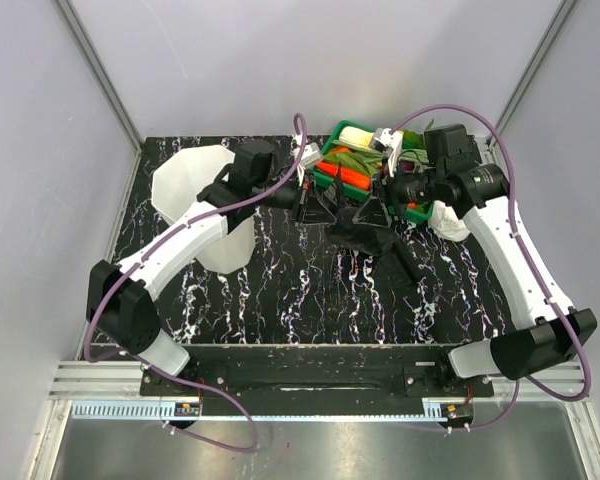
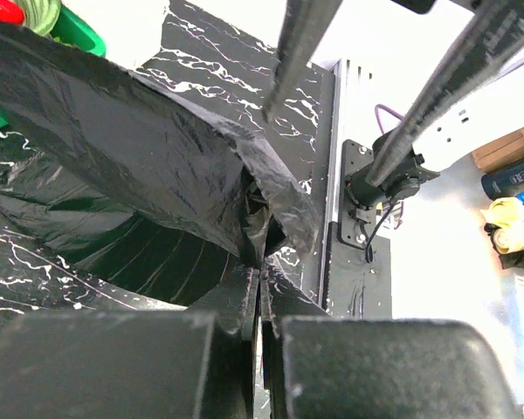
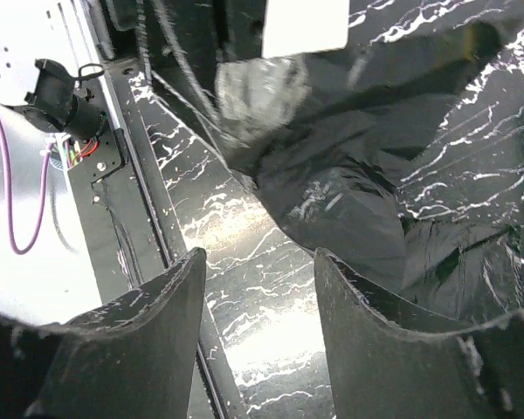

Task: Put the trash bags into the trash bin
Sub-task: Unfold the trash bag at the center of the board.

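left gripper [image 2: 260,284] clamped on trash bag [image 2: 113,148]; right gripper [image 3: 260,262] spread wide just beside it

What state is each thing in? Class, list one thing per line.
trash bag: spread out, crinkled, outside the bin
trash bin: upright, open-topped
left claw: shut on the trash bag
right claw: open, holding nothing
green tray: holding vegetables

Top view: the left arm [image 1: 180,245] covers one side of the trash bin [image 1: 185,180], and the right arm [image 1: 525,255] covers part of the green tray [image 1: 332,140]. Wrist views: the trash bag [image 2: 131,148] is cut off by frame edges.
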`<state>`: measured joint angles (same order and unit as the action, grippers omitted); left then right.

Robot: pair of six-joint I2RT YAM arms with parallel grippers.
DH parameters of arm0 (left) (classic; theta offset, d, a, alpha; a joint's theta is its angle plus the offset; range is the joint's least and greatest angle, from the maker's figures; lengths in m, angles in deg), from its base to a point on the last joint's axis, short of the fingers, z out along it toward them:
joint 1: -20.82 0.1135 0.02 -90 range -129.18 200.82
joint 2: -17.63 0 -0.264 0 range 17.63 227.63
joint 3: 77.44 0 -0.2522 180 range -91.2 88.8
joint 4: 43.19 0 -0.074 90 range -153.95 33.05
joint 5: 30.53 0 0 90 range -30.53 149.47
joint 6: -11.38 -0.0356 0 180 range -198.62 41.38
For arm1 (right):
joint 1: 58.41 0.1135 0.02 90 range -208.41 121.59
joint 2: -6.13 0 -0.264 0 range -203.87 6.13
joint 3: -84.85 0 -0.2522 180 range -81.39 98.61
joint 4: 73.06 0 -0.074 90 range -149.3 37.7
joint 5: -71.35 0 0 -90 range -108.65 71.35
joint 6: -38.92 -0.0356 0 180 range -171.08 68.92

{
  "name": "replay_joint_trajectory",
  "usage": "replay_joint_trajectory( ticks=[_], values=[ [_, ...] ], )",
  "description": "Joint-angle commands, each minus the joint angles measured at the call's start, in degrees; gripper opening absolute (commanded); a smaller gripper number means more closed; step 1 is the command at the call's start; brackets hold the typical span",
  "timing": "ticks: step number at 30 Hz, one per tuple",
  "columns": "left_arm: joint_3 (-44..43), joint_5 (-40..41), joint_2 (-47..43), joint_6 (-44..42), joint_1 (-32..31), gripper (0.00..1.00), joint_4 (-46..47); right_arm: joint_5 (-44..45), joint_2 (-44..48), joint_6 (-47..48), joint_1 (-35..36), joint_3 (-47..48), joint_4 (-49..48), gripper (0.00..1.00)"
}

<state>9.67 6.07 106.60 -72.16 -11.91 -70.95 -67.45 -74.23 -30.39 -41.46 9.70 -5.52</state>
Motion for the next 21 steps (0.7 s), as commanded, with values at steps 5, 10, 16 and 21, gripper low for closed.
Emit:
replay_joint_trajectory(
  ticks=[5, 10, 16, 21],
  values=[
    [-3.57, -0.03, 0.77, 4.88, -0.32, 0.0, 2.49, 2.65, 0.12, -0.91, 4.58, -0.12, -5.35, 0.54],
    [-3.93, -1.7, 1.29, 5.41, -0.67, 0.0, 2.57, 4.32, -0.85, -1.09, 5.81, -0.3, -7.37, 0.5],
    [-3.92, -4.07, 1.38, 5.23, -1.19, 0.0, 2.66, 5.64, -1.73, -0.47, 6.43, 0.32, -8.51, 0.47],
    [-3.75, -5.13, 1.21, 4.97, -1.55, 0.0, 2.57, 5.56, -2.35, -0.21, 6.6, 0.67, -9.04, 0.43]
  ],
)
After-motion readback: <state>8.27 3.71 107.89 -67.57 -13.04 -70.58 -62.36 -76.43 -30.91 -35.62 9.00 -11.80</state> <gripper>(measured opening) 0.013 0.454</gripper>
